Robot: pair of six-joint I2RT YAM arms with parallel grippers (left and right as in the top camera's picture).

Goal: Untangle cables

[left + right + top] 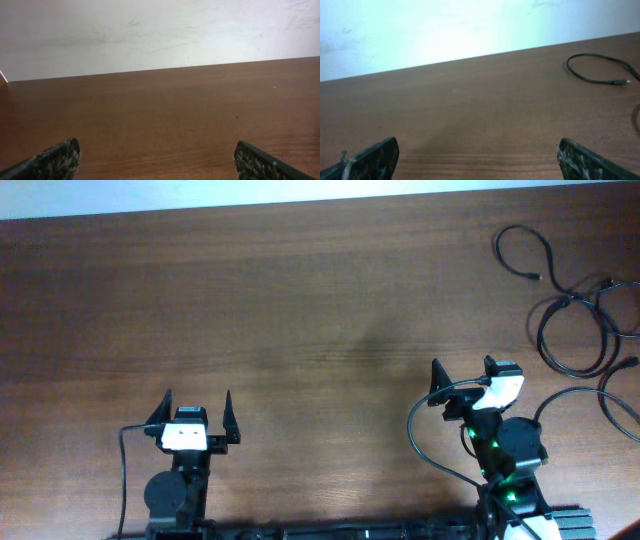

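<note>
Cables (570,300): thin black cords in loose overlapping loops, lying at the far right of the table (300,300), some running off the right edge. They lie ahead and to the right of the right claw (462,370), apart from it, and well apart from the left claw (198,398). Right wrist view: one loop with a small plug end (592,80) at upper right, beyond the fingers. Right claw: jaws spread wide, nothing between them, arm at the near edge, angled slightly left. Left claw: jaws likewise wide apart and empty, arm at the near-left edge, pointing straight across bare wood. Both claws are held well above the table.
</note>
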